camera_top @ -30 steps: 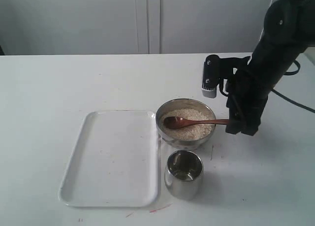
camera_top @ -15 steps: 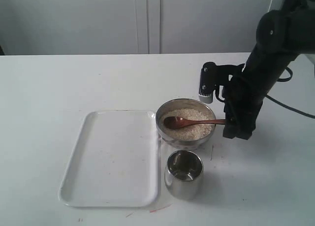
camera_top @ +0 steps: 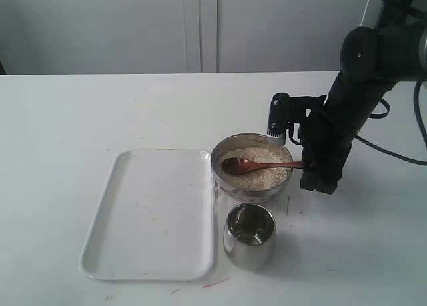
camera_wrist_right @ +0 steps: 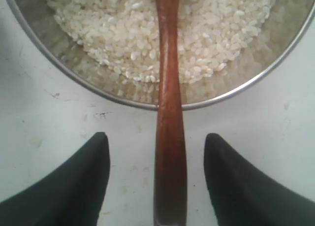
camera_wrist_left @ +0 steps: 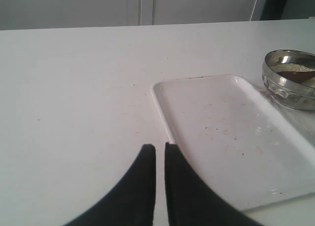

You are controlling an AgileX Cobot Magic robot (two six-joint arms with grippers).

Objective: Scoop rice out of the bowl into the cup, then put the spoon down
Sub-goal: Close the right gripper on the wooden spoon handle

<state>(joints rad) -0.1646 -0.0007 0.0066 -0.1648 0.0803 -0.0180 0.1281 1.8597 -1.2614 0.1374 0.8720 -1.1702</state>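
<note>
Beside the bowl (camera_top: 253, 191), right gripper (camera_wrist_right: 156, 137) jaws wide either side of spoon (camera_wrist_right: 168, 113) handle, not touching; spoon head on rice (camera_wrist_right: 123, 34); left gripper (camera_wrist_left: 158, 146) jaws nearly closed, empty

Spoon (camera_wrist_right: 168, 113) ends cropped; cup (camera_top: 249, 247) contents unclear

The exterior camera is looking down at an angle, from mid-distance, across the white worktop (camera_top: 80, 113) toward a pale panelled wall (camera_top: 100, 26). The left wrist camera is sitting low, facing across a white rectangular plastic tray (camera_wrist_left: 221, 132) toward a wide shiny steel bowl (camera_wrist_left: 285, 90). The right wrist camera is looking straight down, close, on that bowl's rim and a dark reddish-brown wooden spoon (camera_wrist_right: 169, 137). All three are sharing the bowl.
</note>
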